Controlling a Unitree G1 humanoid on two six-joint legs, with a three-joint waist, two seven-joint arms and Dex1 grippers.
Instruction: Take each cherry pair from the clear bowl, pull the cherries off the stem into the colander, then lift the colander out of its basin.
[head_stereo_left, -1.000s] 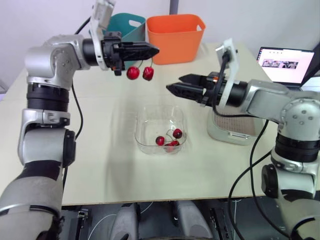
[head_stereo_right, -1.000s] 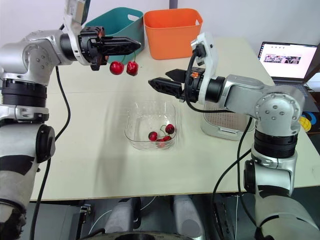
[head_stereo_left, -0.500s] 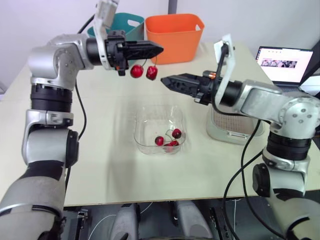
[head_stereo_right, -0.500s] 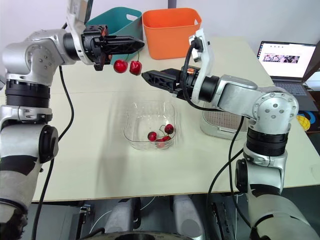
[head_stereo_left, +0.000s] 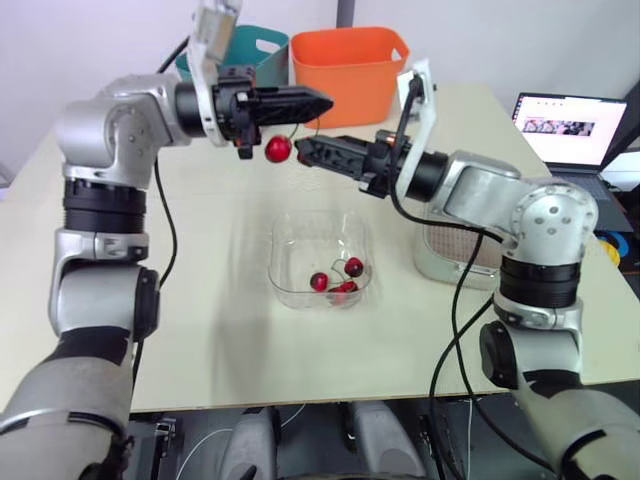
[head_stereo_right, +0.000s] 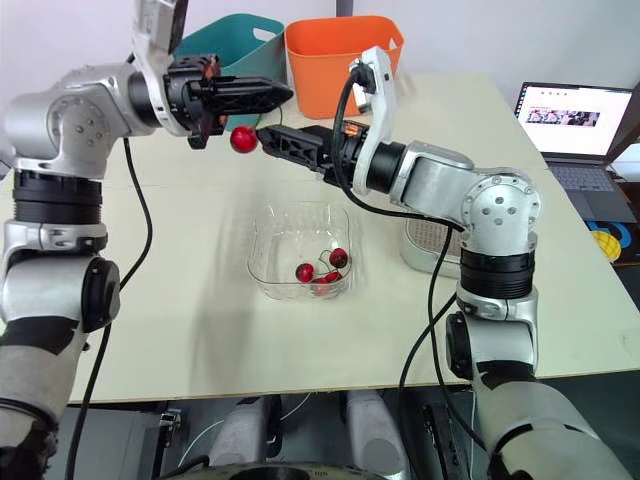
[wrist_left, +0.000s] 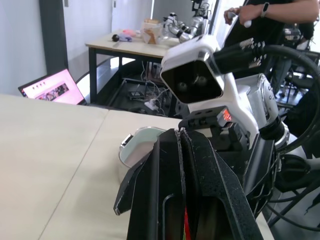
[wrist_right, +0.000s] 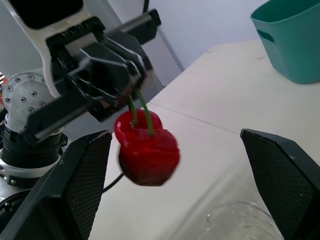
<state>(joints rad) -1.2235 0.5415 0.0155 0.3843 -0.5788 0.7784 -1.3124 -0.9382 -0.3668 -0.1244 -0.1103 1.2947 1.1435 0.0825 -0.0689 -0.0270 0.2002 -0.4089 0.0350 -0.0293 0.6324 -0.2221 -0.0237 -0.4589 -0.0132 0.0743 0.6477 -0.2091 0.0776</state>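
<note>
My left gripper (head_stereo_left: 322, 100) is shut on the stem of a cherry pair (head_stereo_left: 279, 150), which hangs high above the table behind the clear bowl (head_stereo_left: 285, 290). In the left wrist view its fingers (wrist_left: 170, 165) are pressed together. My right gripper (head_stereo_left: 301, 151) reaches in from the right and is open. Its fingers (wrist_right: 75, 190) stand on either side of the hanging cherries (wrist_right: 147, 150) without closing on them. More cherries (head_stereo_left: 338, 280) lie in the bowl. The colander sits in its white basin (head_stereo_left: 435, 262) under my right forearm, partly hidden.
An orange bin (head_stereo_left: 350, 70) and a teal bin (head_stereo_left: 262, 48) stand at the table's back. A laptop (head_stereo_left: 570, 125) is open at the far right. A person (wrist_left: 265, 15) stands beyond the table in the left wrist view.
My right gripper has moved a little left from just right of the cherries up to the hanging cherries, so one cherry now lies between its open fingers. The left gripper has held the stem nearly in place.
</note>
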